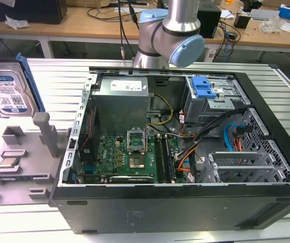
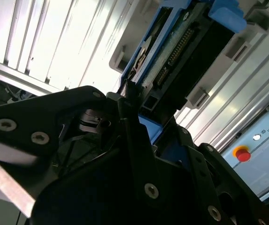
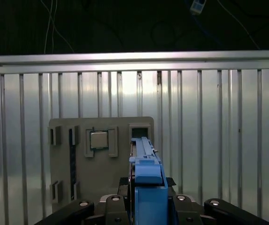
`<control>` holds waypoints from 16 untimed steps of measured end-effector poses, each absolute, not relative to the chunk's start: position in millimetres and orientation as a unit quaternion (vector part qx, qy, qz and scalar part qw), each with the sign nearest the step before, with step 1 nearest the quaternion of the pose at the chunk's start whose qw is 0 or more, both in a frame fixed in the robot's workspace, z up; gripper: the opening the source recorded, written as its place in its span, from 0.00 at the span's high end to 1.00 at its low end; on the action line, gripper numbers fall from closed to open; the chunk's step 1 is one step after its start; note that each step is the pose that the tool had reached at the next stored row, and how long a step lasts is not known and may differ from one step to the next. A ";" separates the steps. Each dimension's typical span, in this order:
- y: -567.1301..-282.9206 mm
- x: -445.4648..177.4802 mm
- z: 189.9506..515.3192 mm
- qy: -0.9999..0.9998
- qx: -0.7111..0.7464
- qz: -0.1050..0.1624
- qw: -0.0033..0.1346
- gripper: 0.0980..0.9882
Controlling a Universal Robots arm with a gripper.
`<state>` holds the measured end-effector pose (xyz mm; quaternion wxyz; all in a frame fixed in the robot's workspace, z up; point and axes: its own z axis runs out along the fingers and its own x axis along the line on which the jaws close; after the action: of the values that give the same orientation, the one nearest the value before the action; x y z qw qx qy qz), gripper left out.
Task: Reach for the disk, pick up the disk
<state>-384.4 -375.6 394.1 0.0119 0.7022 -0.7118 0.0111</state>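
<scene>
Gripper (image 3: 147,205) was clamped on the disk (image 3: 146,171) at its blue-bracketed edge. Disk stood on edge, long axis running straight out from the jaws, over the grey fixture (image 1: 26,152) at the exterior view's left.

Arm: my arm (image 1: 171,36) shows a silver tube and a blue-capped joint, and it rises upright out of the top of the exterior view.
Wrist: it is turned so that my hand points straight down.
Gripper: my gripper (image 3: 148,206) has a black body with screw heads showing, and it appears in both wrist views.
Jaws: they are closed, with one finger (image 2: 128,110) on each flat side of the disk (image 3: 147,171).
Grip: the disk is held edge-on between my fingers. It juts out ahead of my fingertips, in line with my hand.
</scene>
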 end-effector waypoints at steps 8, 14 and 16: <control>-375.6 -384.0 408.7 -0.712 0.702 0.011 0.012 0.70; -375.6 -383.6 419.6 -0.712 0.702 0.011 0.012 0.70; -375.6 -383.5 422.7 -0.712 0.702 0.011 0.012 0.70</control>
<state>-383.5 -375.6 422.7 0.0119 0.7022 -0.7118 0.0111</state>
